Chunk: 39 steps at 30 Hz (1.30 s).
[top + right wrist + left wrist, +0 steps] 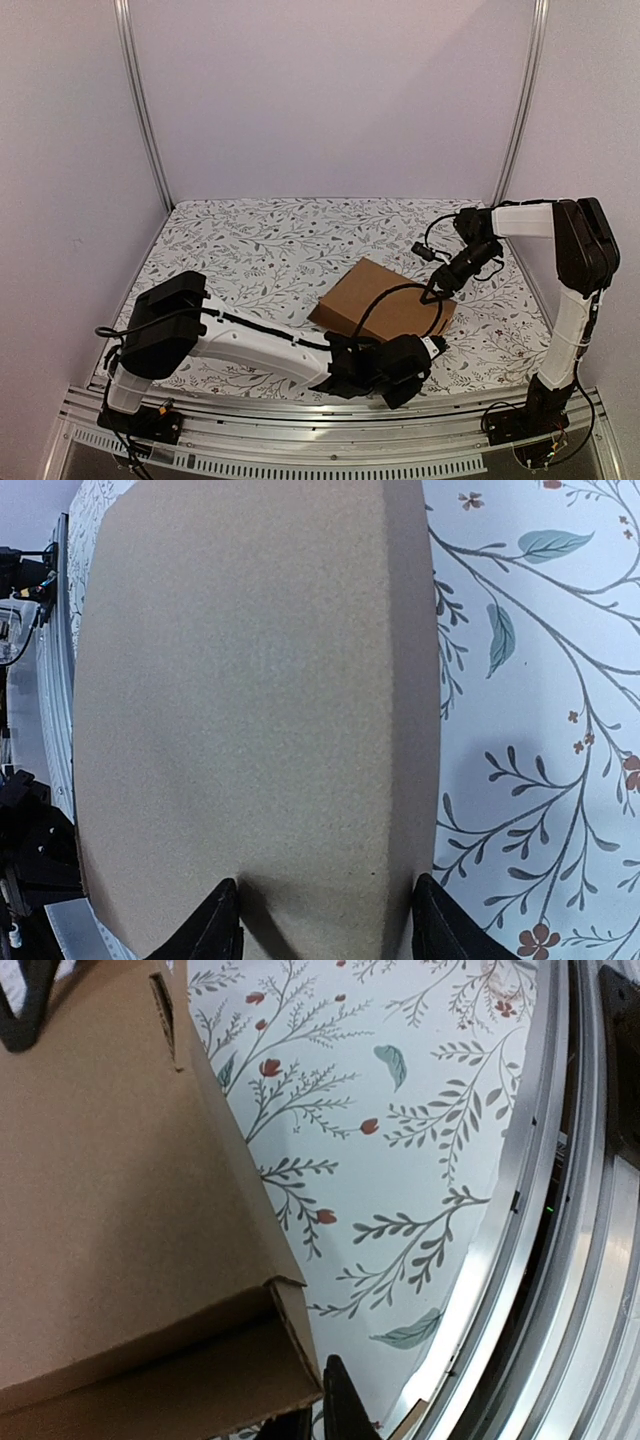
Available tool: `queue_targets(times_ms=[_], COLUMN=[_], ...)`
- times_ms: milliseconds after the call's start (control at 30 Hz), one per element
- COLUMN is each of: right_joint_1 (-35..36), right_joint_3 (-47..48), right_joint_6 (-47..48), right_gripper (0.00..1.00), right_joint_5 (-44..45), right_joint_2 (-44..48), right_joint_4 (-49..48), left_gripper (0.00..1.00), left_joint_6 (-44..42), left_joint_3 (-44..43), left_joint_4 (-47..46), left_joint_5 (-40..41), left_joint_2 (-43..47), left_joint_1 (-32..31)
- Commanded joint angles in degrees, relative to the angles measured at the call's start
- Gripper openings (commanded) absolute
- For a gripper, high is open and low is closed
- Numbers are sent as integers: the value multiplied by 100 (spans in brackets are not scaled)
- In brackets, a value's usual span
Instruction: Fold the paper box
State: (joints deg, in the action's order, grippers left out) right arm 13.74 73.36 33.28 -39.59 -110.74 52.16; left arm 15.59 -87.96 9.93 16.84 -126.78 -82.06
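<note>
Folding looks almost done: the paper box [385,300] lies closed near the counter's [250,240] near edge. Your right hand [330,922] is gripping its edge, while your left hand [318,1415] sits at its corner, and whether that one is gripping anything cannot be told.

A floral-patterned table [250,235]; the brown paper box [385,295] lies on it.

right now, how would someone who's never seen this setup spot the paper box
Find the table with its leafy floral print, then look right of centre toward the near edge. The paper box sits there: a low, closed cardboard shape, the only plain brown surface on that busy pattern.
</note>
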Motion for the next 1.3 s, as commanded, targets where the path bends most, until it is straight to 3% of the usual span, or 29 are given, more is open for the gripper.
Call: queue_targets(times_ms=[0,333,500,700,900,1067,1267], right_joint_1=[121,120,-28,-113,-119,13,446], right_joint_3=[-278,-305,-175,224,1037,1869,2383], right_joint_6=[-93,-6,-28,50,-25,-345,-674], right_gripper=[55,55,56,64,69,70,70], right_joint_5=[125,66,-44,52,-41,95,413], right_joint_2=[-112,-123,-76,371,479,23,-546], right_joint_4=[291,335,369,596,936,932,758], left_gripper=[7,8,11,18,20,23,26], left_joint_6=[-61,130,31,-122,136,616,400], left_joint_3=[-450,-702,-518,431,1996,3184,3645], left_joint_4=[-616,-886,-699,191,1076,1122,683], left_joint_5=[233,298,-120,-622,-71,281,126], left_joint_2=[-110,-417,-248,706,1927,2887,3222], left_joint_1=[314,702,634,378,402,1118,2109])
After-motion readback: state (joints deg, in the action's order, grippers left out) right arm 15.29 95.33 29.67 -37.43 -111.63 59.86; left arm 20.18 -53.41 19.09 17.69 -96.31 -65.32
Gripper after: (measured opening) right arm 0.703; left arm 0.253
